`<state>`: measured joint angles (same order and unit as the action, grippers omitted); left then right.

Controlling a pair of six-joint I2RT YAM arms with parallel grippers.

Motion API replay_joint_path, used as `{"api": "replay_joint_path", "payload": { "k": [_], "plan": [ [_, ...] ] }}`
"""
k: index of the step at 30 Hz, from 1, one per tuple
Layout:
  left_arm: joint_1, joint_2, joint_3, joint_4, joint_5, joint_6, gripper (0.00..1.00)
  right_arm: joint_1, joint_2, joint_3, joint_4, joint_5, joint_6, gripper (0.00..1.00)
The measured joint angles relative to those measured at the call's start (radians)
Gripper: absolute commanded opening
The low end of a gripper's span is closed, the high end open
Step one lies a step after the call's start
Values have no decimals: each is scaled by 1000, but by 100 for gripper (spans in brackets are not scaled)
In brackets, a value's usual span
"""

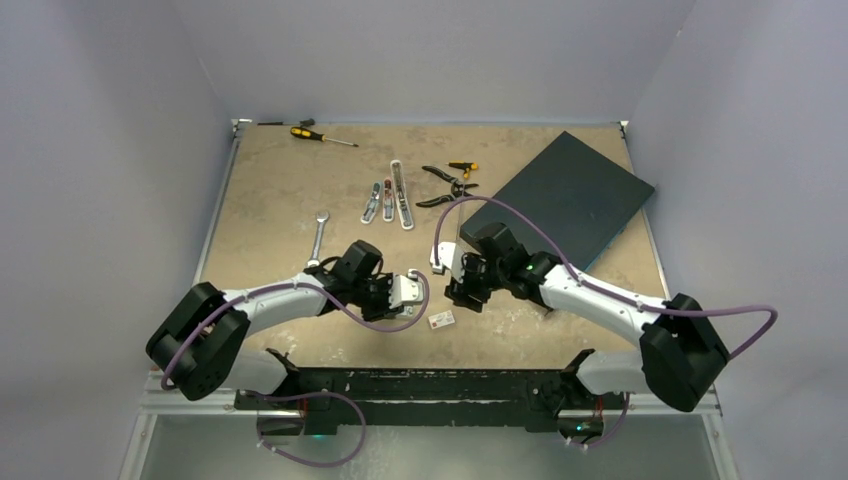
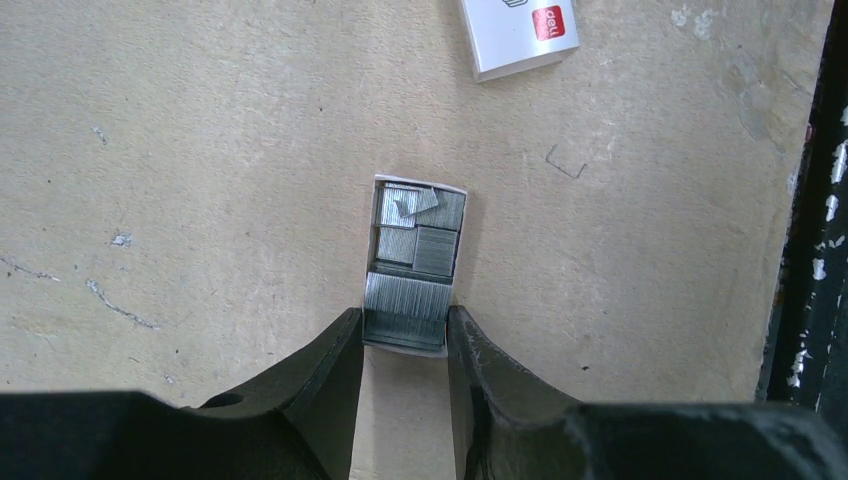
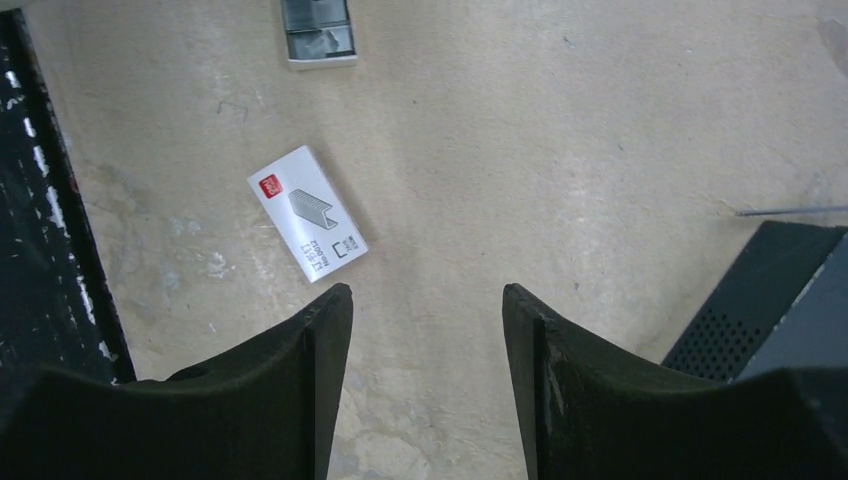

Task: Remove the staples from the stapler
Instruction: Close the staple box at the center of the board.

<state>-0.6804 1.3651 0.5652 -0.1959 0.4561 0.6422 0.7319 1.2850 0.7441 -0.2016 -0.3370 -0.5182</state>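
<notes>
— Where the left claw (image 2: 403, 318) points, what sits between its tips?
— A small white open cardboard tray (image 2: 420, 183), pinched at its near end, with both black fingers (image 2: 320, 380) touching its sides. Silvery-grey ribbed strips of staples (image 2: 415, 250) lie packed inside it, over the beige speckled surface (image 2: 200, 200).
— Any writing?
— A small white rectangular box (image 3: 307, 213) lies near the tray, with a red tag reading "deli" and a staple drawing. The finer print is unreadable.
— The right claw (image 3: 428, 292)?
— Spread wide, nothing in it.
</notes>
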Motion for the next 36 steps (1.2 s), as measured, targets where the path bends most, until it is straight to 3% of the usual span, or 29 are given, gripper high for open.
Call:
{"api": "replay_joint_path", "payload": {
  "k": [4,5,9,16,27,36],
  "plan": [
    [2,6,0,19,0,-12,25,0,23,0,5,-27,-3,49],
    [2,6,0,20,0,-13,25,0,28,0,5,-30,0,50],
    [2,4,0,18,-1,-18,25,0,37,0,-11,-55,-15,73],
    [5,-41,0,-5,-11,-21,26,0,37,0,-28,-172,-150,78],
    [5,-55,-1,-9,-11,-20,26,0,177,0,-42,-317,-470,75],
    [5,-59,-1,-8,-11,-19,26,0,206,-2,-50,-338,-552,68]
  ]
}}
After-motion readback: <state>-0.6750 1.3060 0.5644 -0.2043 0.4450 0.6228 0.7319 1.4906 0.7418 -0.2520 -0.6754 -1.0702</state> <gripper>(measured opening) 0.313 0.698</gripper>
